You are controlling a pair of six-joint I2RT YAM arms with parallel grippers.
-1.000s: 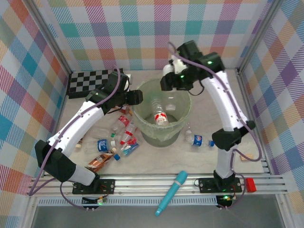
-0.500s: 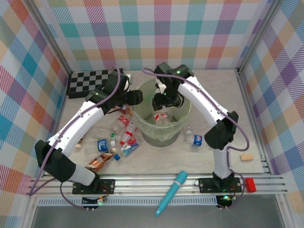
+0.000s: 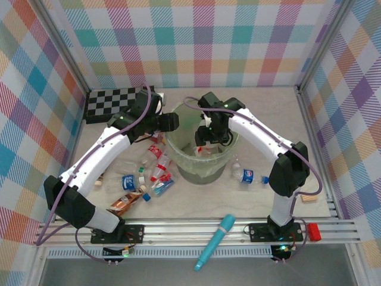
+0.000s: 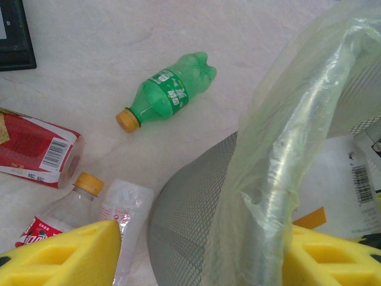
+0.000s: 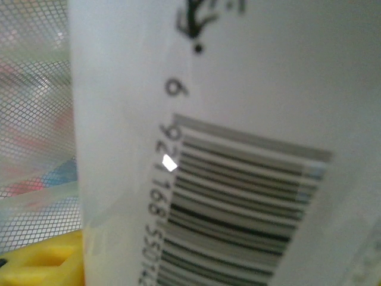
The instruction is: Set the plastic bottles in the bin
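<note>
1. Two arms meet at the bin (image 3: 205, 170), which stands mid-bench (image 3: 280, 107). Its grey mesh wall carries a thin pale-green liner (image 4: 300, 113) folded over the rim.
2. Left arm (image 3: 101, 146): the left jaws sit astride the bin's left rim. One yellow pad (image 4: 65, 253) is outside the wall and the other inside. They stand partly spread; whether they pinch the rim cannot be told.
3. Right arm (image 3: 262, 134): it bends over the far rim, with the right jaws down in the bin's mouth. In the right wrist view a white barcode label (image 5: 238, 179) lies close to the lens, touching a yellow pad (image 5: 33, 265). Whether these jaws grip the labelled item cannot be told.
4. Plastic bottles (image 3: 153, 170): a cluster with red and blue labels lies on the bench just left of the bin. One blue-labelled bottle (image 3: 247, 175) lies on its side just right of the bin.
5. Left wrist view: a green bottle (image 4: 169, 92) with an orange cap lies on the bench beyond the rim. A red-labelled bottle (image 4: 38, 149) and a clear yellow-capped bottle (image 4: 62, 217) lie near the outer pad.
6. Other items: a checkerboard (image 3: 116, 102) at the far left and a teal tube (image 3: 215, 241) across the near rail.
</note>
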